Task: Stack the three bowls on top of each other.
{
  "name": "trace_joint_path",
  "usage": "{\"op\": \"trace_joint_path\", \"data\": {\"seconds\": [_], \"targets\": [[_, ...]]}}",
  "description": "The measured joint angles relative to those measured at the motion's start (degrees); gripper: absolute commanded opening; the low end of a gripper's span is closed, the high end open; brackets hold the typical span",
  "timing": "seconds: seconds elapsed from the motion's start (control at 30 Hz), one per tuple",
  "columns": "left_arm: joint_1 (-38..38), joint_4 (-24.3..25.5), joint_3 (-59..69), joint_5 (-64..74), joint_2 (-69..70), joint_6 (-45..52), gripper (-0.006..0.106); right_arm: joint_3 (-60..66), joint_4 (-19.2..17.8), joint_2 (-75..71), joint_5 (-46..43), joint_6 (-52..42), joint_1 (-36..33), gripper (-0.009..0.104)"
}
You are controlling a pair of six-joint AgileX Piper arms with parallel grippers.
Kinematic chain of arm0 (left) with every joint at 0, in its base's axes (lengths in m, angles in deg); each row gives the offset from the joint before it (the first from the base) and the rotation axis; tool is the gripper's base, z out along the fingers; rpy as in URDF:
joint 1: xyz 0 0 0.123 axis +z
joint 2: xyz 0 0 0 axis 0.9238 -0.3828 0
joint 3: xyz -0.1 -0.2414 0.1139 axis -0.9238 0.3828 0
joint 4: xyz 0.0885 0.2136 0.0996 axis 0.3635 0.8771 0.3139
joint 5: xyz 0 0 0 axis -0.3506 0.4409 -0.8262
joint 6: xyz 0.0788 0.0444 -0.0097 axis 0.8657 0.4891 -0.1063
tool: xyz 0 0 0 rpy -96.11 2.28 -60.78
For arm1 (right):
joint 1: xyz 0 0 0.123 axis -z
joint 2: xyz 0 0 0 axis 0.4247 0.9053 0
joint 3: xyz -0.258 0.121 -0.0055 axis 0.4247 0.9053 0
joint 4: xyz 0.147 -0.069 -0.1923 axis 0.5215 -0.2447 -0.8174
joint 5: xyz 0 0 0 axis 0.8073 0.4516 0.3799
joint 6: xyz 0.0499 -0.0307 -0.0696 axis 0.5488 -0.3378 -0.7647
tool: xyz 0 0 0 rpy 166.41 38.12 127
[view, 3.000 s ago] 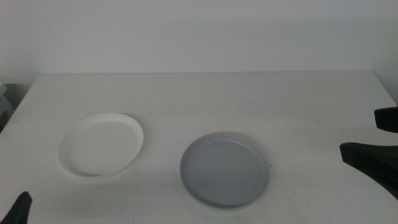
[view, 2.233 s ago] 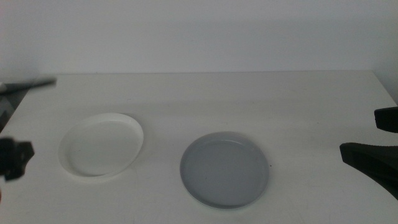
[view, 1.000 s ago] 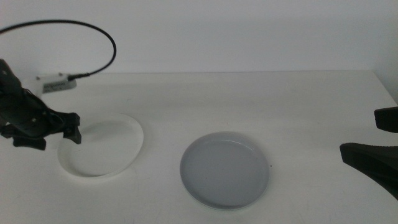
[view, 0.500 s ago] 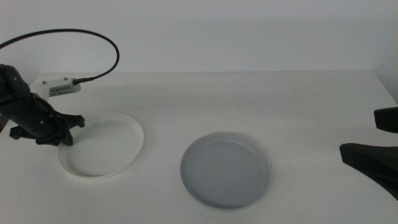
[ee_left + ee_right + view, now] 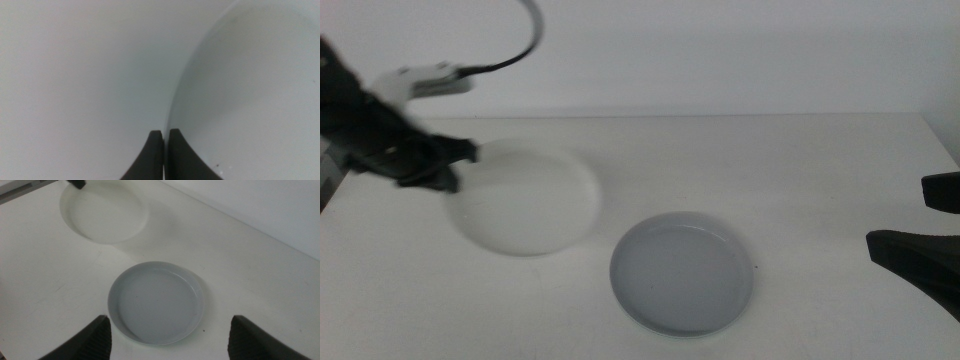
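Note:
My left gripper (image 5: 448, 170) is shut on the left rim of the white bowl (image 5: 527, 199) and holds it a little above the table, left of the middle. The left wrist view shows the two jaws (image 5: 164, 145) pinched together on the white bowl's rim (image 5: 250, 95). The grey bowl (image 5: 682, 272) sits on the table at front centre, to the right of and nearer than the white bowl. My right gripper (image 5: 923, 218) waits open at the right edge; its wrist view shows the grey bowl (image 5: 156, 302) and the white bowl (image 5: 105, 212). The pale mint green bowl is out of view.
The white table (image 5: 770, 170) runs back to a white wall. The left arm's cable (image 5: 525, 45) arcs above the table at the back left. The left gripper (image 5: 76, 183) shows at the edge of the right wrist view.
The left gripper has closed on the white bowl's rim, lifted it, and carried it right and towards the back. The grey bowl and the right arm have not moved.

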Motion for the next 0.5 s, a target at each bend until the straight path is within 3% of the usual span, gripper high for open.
{"op": "trace_joint_path", "data": {"seconds": [0.3,0.5], "targets": [[-17.9,-1.3,0.0,0.5,1.3,-4.6,0.0,0.0,0.0,0.0,0.0,0.0,0.0,0.059],[-24.6,-1.5,0.0,-2.0,-1.6,-7.2,0.0,0.0,0.0,0.0,0.0,0.0,0.0,0.059]]}}
